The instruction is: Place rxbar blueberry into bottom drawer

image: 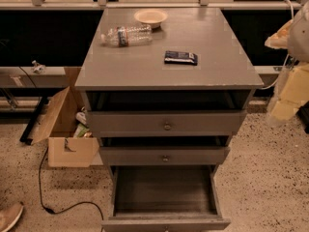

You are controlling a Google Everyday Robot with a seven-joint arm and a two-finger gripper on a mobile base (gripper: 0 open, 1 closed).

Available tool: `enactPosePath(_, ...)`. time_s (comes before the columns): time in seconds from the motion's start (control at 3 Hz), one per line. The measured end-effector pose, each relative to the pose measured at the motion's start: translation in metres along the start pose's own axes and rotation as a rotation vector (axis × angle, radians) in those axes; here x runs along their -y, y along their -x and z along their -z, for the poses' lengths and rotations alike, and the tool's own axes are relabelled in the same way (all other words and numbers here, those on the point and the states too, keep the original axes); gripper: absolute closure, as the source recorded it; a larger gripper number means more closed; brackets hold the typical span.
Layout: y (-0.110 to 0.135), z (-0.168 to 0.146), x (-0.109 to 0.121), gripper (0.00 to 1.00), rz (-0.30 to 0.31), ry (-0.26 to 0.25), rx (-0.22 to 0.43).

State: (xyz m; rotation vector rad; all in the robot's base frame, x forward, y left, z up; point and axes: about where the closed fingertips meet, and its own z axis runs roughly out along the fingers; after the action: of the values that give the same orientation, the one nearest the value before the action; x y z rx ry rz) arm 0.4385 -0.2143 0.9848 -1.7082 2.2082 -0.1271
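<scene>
The rxbar blueberry [180,57], a flat dark navy bar, lies on the grey cabinet top [145,71], right of centre. The bottom drawer [164,192] is pulled out toward me and its inside looks empty. The two shallower drawers with round knobs above it [166,124] are only slightly out. My gripper [284,108] shows as a pale shape at the right edge of the view, beside the cabinet's right side and higher than its top, well away from the bar.
A clear plastic water bottle [126,35] lies on its side at the back left of the top, next to a shallow bowl [150,17]. An open cardboard box [63,129] stands on the floor to the left. A black cable [58,207] and a shoe [9,216] lie nearby.
</scene>
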Motion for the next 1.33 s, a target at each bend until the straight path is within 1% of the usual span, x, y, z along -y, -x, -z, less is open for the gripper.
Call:
enactPosePath(0.33, 0.000, 0.000, 0.000, 0.00, 0.000, 0.000, 0.000)
enactPosePath(0.67, 0.011, -0.012, 0.026, 0.00, -0.018, -0.021, 0.048)
enactPosePath(1.0, 0.039, -0.047, 0.089, 0.00, -0.080, -0.036, 0.195)
enactPosePath(1.33, 0.060, -0.076, 0.132, 0.00, -0.133, -0.028, 0.299)
